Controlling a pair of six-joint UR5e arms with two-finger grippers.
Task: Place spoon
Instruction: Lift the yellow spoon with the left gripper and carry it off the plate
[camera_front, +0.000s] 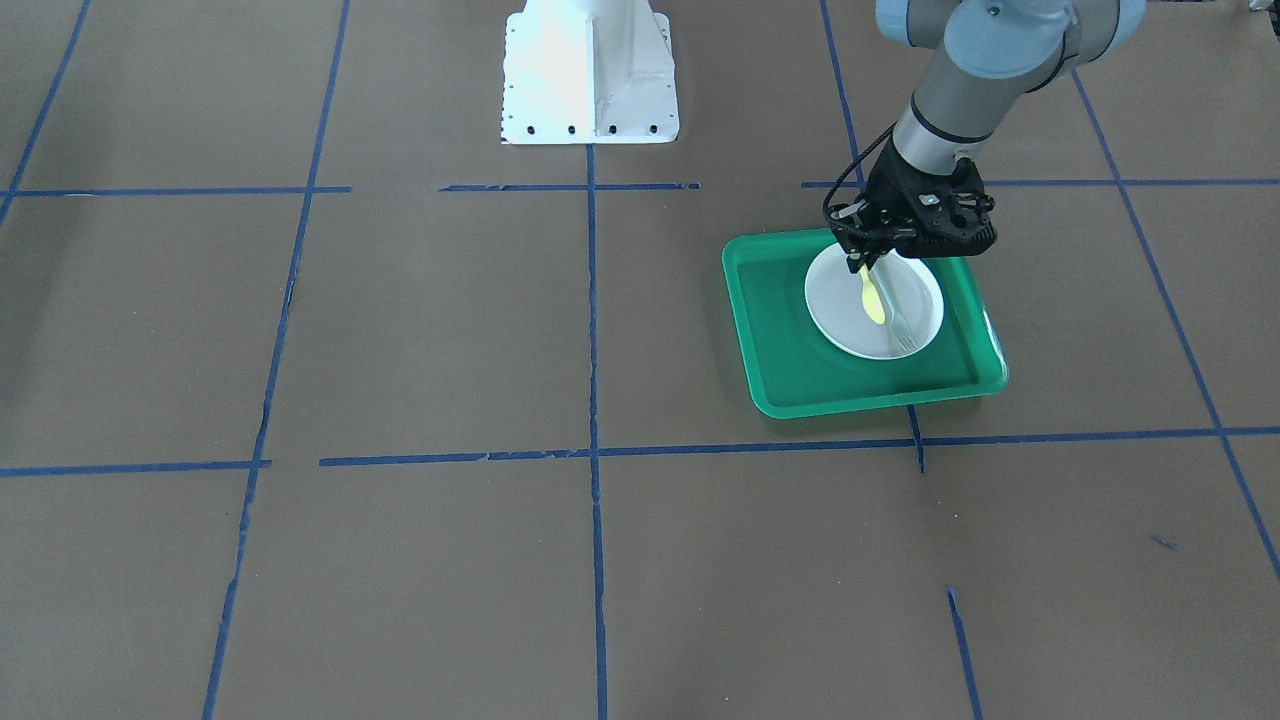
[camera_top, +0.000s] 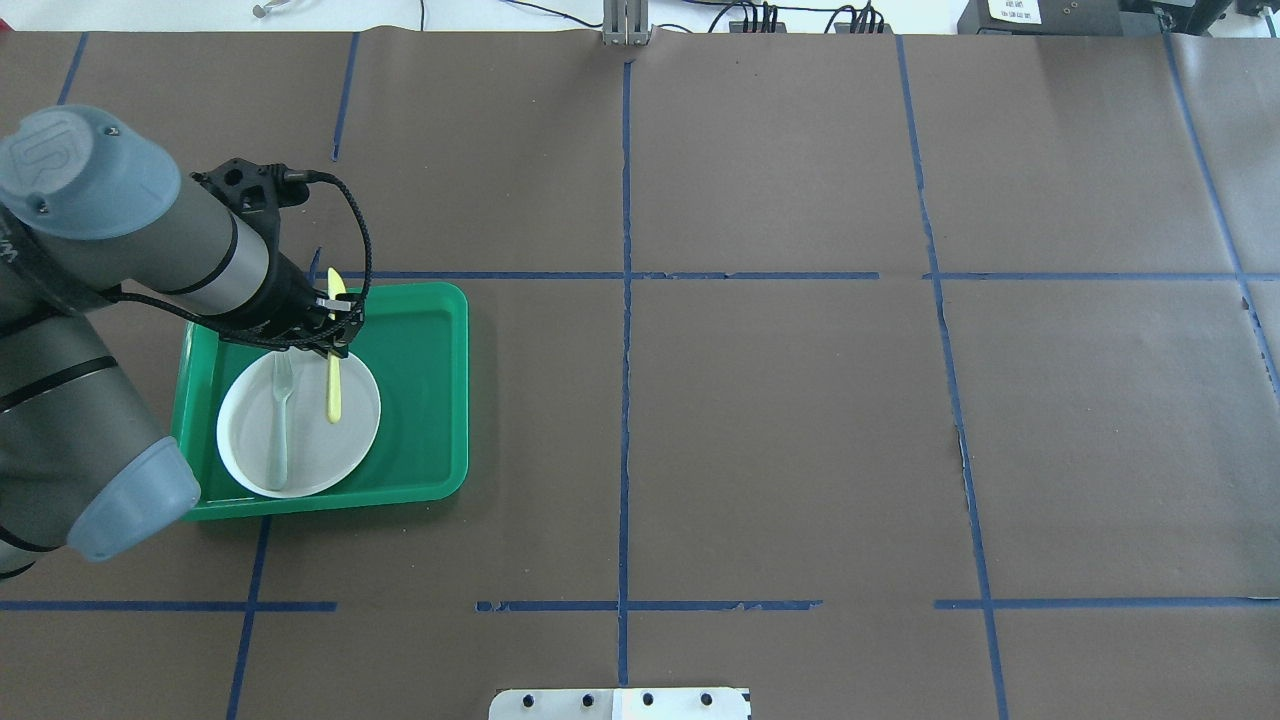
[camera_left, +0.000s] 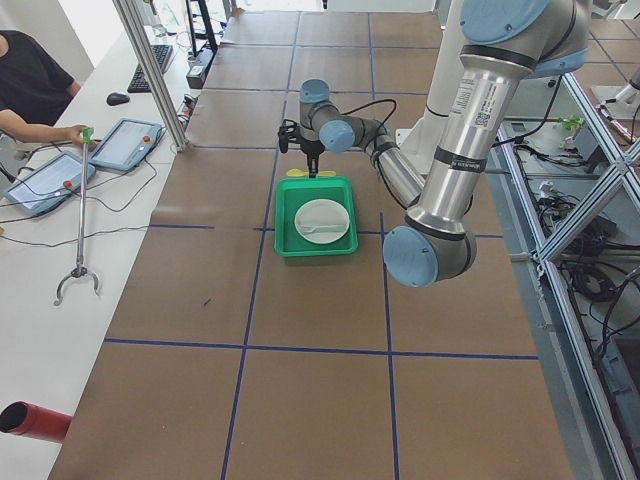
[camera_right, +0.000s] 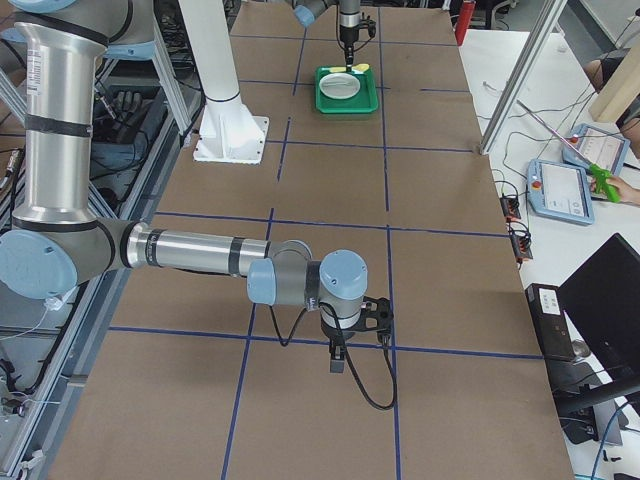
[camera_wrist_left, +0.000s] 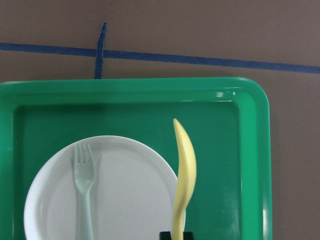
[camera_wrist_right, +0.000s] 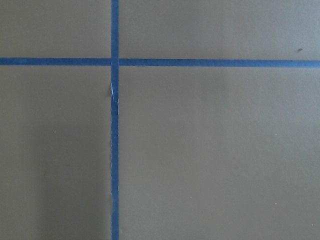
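**spoon held over the plate, ready to be set down**

the left gripper (camera_front: 866, 260) has its jaws clamped on the yellow spoon (camera_wrist_left: 187, 175), and the free end of the spoon reaches out across the white plate (camera_wrist_left: 130, 190). the plate sits in a green tray (camera_wrist_left: 225, 150) on the brown table (camera_front: 400, 330). a pale fork (camera_wrist_left: 84, 185) already lies on the plate, towards one side. the spoon is over the other side, roughly in line with the fork and apart from it. in the wrist view it hangs at the plate's rim, while the front view puts it nearer the plate's middle. that mismatch suggests it is held above the plate rather than lying on it, though no view shows for certain whether the tip touches.

the step in hand looks like the set-down itself. to do it well, carry the spoon a little further in from the plate's rim, so that no part of it overhangs. keep it parallel to the fork with a clear gap between them. lower until the spoon is resting on the plate, or almost, before the jaws part; light plastic let go from a height may bounce or skid off. open gently, then lift straight up from the plate so the fingers do not drag the handle.

the right gripper (camera_right: 338, 362) is well away from the plate, and i cannot tell how its jaws stand.
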